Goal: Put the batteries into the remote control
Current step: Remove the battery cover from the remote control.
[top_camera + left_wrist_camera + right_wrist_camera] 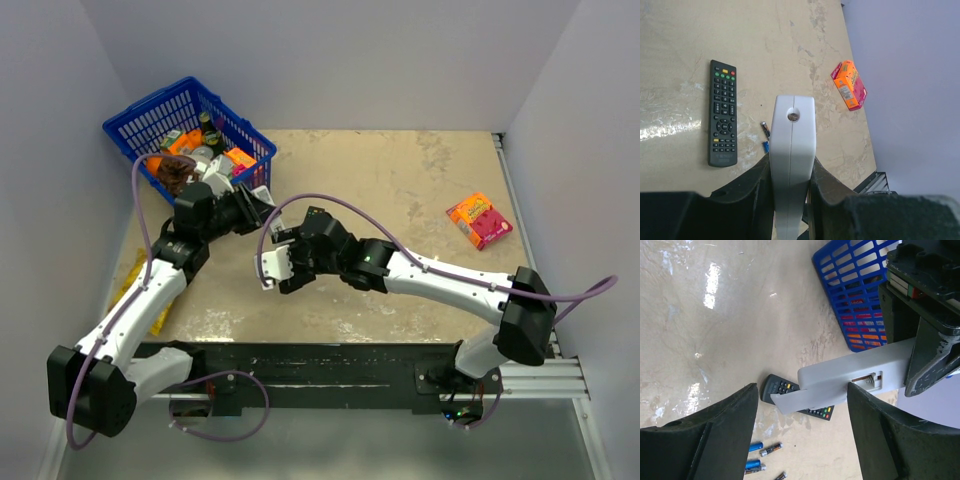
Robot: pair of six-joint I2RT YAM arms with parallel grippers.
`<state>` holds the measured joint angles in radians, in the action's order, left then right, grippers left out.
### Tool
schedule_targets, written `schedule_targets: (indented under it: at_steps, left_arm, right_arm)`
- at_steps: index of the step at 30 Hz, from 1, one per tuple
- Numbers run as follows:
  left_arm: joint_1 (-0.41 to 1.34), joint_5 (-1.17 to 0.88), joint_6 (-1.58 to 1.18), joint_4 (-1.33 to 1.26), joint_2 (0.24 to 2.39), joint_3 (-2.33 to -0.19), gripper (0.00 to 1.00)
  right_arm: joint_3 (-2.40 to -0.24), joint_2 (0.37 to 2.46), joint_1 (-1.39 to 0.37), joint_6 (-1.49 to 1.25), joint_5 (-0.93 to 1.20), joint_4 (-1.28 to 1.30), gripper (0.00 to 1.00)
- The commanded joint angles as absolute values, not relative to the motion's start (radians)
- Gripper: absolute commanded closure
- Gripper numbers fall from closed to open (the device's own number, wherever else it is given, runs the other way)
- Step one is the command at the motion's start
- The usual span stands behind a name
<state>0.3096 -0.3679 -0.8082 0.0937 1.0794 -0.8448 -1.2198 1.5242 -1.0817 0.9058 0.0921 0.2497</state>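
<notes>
We see the left fingers [756, 179] clamped tight on the white remote control [791, 145], held up off the counter [680, 40] with its battery bay [867, 381] open, spring showing. The right fingers [725, 427] stand wide apart with nothing in them, close to the remote. The batteries [756, 446] lie loose on the counter below, beside the black remote [722, 114]. We worry that a push from the right arm could twist the remote in its narrow grip, and that a round cell could roll away when nudged or go in reversed
</notes>
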Motion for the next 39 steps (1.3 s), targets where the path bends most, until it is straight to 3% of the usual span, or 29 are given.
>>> schedule_targets:
  at_steps: [1,21,39]
  left_arm:
    - [0.356,-0.514,-0.953,-0.187,0.991,-0.868,1.00]
    - [0.354,-0.302,-1.014,-0.440,0.914,-0.542,1.00]
    - [0.353,-0.246,-1.104,-0.566,0.930,-0.443,1.00]
  right_arm:
    - [-1.192,1.577,-1.103,0.835,0.190,0.259,0.26]
    - [-1.246,1.480,-1.042,0.703,0.190,0.192,0.19]
    - [-1.262,1.378,-0.974,0.436,0.189,0.144,0.13]
